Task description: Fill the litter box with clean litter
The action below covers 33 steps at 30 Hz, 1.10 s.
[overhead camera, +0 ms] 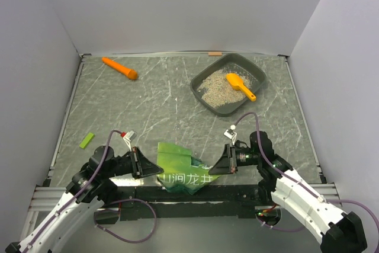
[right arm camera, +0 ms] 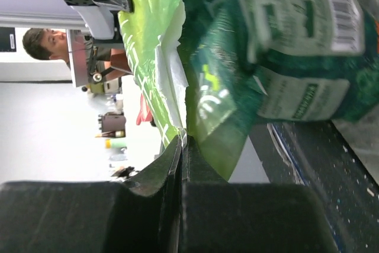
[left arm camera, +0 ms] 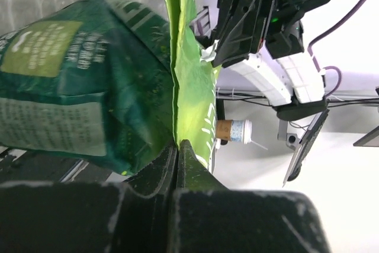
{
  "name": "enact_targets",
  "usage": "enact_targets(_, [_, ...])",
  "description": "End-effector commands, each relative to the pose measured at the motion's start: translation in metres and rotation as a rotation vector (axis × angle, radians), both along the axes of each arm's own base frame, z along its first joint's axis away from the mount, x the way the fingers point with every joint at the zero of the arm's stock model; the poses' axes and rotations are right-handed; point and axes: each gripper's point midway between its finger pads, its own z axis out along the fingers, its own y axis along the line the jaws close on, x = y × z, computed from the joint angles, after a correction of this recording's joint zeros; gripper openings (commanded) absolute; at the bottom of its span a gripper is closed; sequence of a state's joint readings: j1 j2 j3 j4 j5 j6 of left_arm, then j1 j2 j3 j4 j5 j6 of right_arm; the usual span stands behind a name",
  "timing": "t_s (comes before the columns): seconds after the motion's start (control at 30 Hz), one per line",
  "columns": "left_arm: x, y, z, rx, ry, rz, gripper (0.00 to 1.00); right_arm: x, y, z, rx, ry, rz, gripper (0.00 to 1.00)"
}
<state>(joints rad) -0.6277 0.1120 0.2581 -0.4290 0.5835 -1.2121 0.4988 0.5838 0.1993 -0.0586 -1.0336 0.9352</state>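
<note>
Some litter (overhead camera: 214, 90) already in the litter box (overhead camera: 251, 68), far right on the table (overhead camera: 148, 105) — floor only partly covered, orange scoop (overhead camera: 240, 85) lying on top. Well apart, at the near edge, green bag (overhead camera: 180, 167) stretched between left gripper (overhead camera: 155, 170) and right gripper (overhead camera: 219, 161) — both clamped on its edges. Probably more pouring left.

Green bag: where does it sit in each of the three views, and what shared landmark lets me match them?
Top external: green bag at bottom centre.
Left wrist: the bag fills left and centre, its edge pinched by the left fingers.
Right wrist: the bag fills centre and upper right, pinched by the right fingers.
Shared landmark: the bag's lime-green flap, bright in all three views.
</note>
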Motion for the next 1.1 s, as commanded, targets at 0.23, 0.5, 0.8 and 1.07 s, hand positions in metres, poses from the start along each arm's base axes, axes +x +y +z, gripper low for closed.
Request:
enact_targets(0.23, [-0.015,0.015,-0.061,0.198,0.251,0.012,0.01,-0.007,-0.012,-0.03,-0.185,0.07,0.044,0.08])
enact_targets(0.5, [-0.014,0.016,-0.056,0.199,0.236,0.017,0.01,0.049,-0.017,0.037,-0.309,-0.41,-0.054,0.58])
enact_targets(0.8, [-0.01,0.013,-0.041,0.172,0.189,0.014,0.01,0.044,0.026,0.102,-0.257,-0.753,0.146,0.58])
enact_targets(1.07, [-0.008,0.012,-0.029,0.187,0.156,-0.004,0.01,0.009,0.066,0.094,-0.257,-0.896,0.428,0.58])
